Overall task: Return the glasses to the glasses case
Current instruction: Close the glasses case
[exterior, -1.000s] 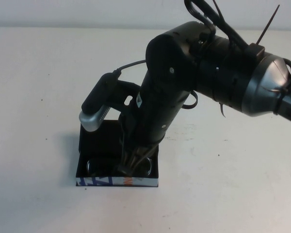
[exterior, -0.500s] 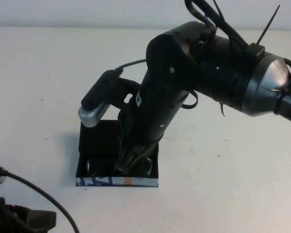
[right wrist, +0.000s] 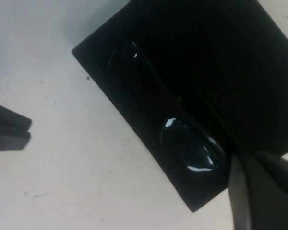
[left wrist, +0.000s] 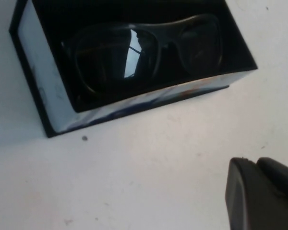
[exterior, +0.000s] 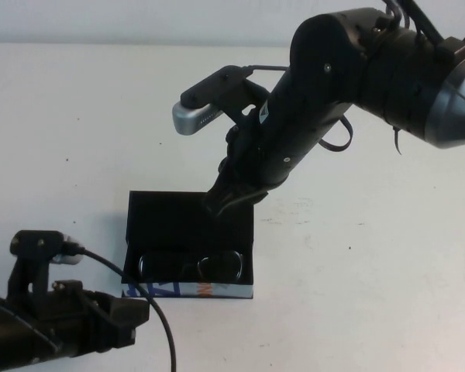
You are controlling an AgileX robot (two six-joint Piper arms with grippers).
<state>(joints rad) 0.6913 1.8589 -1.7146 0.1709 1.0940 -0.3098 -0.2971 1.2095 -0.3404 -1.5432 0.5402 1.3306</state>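
Observation:
The glasses [exterior: 190, 266] are dark, thick-rimmed and folded. They lie inside the open black glasses case [exterior: 186, 291], along its white printed front edge. My right gripper [exterior: 219, 203] hangs shut and empty above the back of the case, clear of the glasses. My left gripper [exterior: 137, 312] is low at the front left, just short of the case's front corner, shut with nothing in it. The left wrist view shows the glasses [left wrist: 144, 52] in the case [left wrist: 134, 103] beyond the left gripper [left wrist: 257, 165]. The right wrist view shows the glasses [right wrist: 182, 139], the case [right wrist: 221, 62] and the right gripper [right wrist: 245, 167].
The white table [exterior: 372, 271] spreads around the case. A black cable [exterior: 151, 298] loops from the left arm close to the case's front left corner. The right arm's silver-tipped wrist camera [exterior: 198, 116] juts out above the table behind the case.
My right gripper has moved away from above the glasses and drawn back to the right, leaving them in the case. The left arm has come into view at the front left.

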